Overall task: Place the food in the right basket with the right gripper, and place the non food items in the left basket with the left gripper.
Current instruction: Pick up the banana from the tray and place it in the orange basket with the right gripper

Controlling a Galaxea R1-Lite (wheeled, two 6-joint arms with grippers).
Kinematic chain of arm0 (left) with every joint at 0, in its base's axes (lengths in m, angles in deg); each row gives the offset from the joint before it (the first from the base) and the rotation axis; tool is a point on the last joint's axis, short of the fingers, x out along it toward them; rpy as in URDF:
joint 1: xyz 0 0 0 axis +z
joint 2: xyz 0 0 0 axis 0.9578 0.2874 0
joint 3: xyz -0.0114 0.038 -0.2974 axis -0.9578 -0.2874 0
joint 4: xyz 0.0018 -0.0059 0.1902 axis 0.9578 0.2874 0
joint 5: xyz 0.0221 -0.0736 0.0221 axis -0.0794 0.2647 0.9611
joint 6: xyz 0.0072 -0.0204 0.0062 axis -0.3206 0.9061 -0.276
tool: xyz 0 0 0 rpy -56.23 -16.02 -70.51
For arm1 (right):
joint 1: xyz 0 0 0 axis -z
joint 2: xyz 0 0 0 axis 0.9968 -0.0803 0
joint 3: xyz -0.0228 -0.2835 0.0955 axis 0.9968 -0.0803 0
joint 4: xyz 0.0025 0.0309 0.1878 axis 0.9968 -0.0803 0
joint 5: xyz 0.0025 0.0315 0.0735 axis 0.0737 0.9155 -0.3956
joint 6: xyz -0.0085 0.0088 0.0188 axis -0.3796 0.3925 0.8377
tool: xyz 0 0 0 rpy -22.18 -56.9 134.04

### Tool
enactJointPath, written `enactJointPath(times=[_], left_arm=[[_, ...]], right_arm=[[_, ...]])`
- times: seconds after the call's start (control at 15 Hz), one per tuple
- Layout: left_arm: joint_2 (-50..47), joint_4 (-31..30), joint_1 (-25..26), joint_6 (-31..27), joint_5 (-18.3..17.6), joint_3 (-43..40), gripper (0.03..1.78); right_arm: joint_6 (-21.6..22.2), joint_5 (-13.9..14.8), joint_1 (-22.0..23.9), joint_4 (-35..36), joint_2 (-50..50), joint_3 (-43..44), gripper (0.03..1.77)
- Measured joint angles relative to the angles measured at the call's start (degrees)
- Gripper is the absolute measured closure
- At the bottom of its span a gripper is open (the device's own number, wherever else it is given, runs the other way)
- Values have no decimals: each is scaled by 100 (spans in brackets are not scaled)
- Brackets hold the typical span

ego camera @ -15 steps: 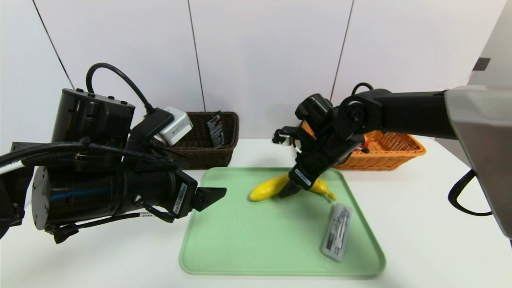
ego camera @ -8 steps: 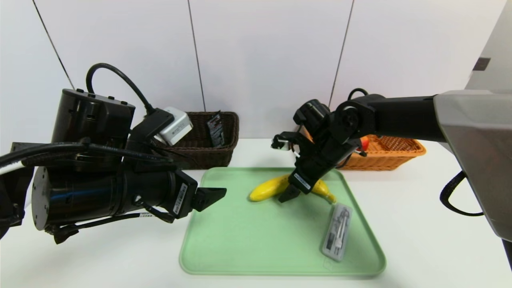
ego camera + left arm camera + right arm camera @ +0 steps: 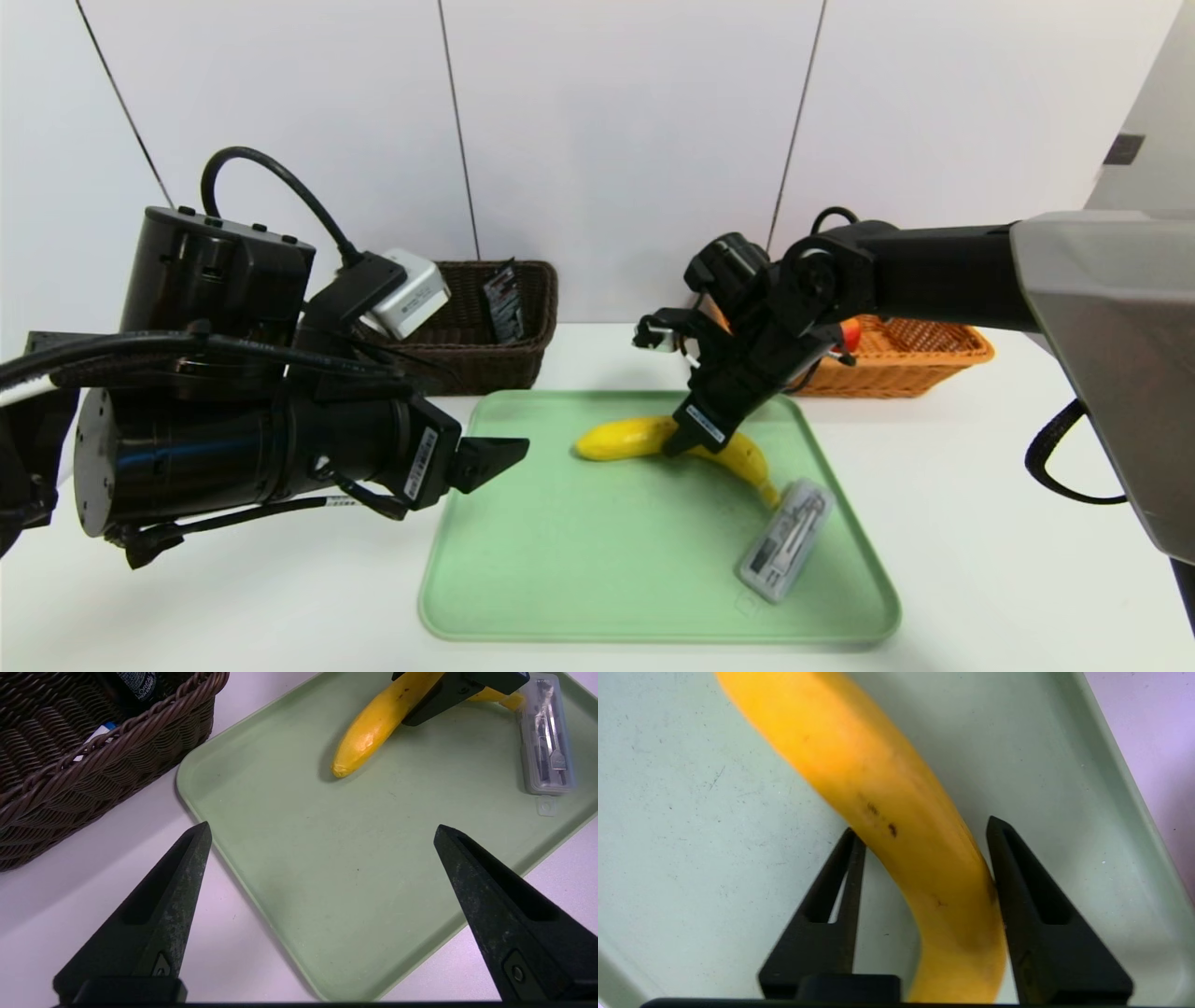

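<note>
The yellow banana [image 3: 621, 437] [image 3: 887, 812] lies on the green tray [image 3: 560, 579], and my right gripper [image 3: 691, 439] [image 3: 922, 828] is down over its middle, shut on it with both fingers against its sides. A red apple [image 3: 850, 331] sits in the orange right basket [image 3: 915, 359]. The flat clear case [image 3: 784, 541] [image 3: 546, 742] lies on the tray beside the banana's stem end. The dark brown left basket [image 3: 485, 364] [image 3: 93, 765] holds the black tube [image 3: 504, 299] and a white marker [image 3: 93, 742]. My left gripper [image 3: 490, 462] [image 3: 322, 827] hovers open over the tray's left edge, holding nothing.
Both baskets stand at the back of the white table, behind the tray. The right arm reaches in from the right, passing in front of the orange basket. The left arm's bulk fills the near left.
The right jaws have closed onto the banana. The banana has turned on the tray, and the clear case has swung and slid a little leftward. The left arm is unmoved.
</note>
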Motion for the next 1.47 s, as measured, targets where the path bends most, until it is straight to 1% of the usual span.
enactJointPath(times=[0.07, 0.13, 0.53, 0.8, 0.93, 1.07, 1.13, 1.2, 1.4, 1.47], left_arm=[[0, 0, 0, 0, 1, 0, 12], [0, 0, 0, 0, 1, 0, 12], [-37, 0, 0, -6, 9, 0, 12], [-96, 0, 0, 10, 17, 0, 12], [-116, -2, 1, 11, 12, 0, 12], [-119, 0, 1, 5, 1, 5, 12], [-119, 0, 1, 0, -5, 16, 12], [-119, 0, 1, 0, -7, 21, 12], [-119, -2, 0, 0, -7, 22, 12], [-119, -2, -2, -1, -10, 22, 12]], right_arm=[[0, -4, -2, 0, 0, 0, 107], [-2, -11, -9, 4, 0, 0, 136], [6, -46, -107, 13, 152, 45, 136], [111, -56, -160, 17, 767, 50, 136], [273, -41, -118, 80, 1237, 45, 136], [594, 2, 30, 276, 1676, 30, 136], [792, 61, 174, 428, 1840, 22, 136], [983, 187, 345, 568, 1952, 12, 136], [1604, 686, 858, 974, 2078, -10, 136], [1748, 780, 1017, 1037, 2063, -13, 136]])
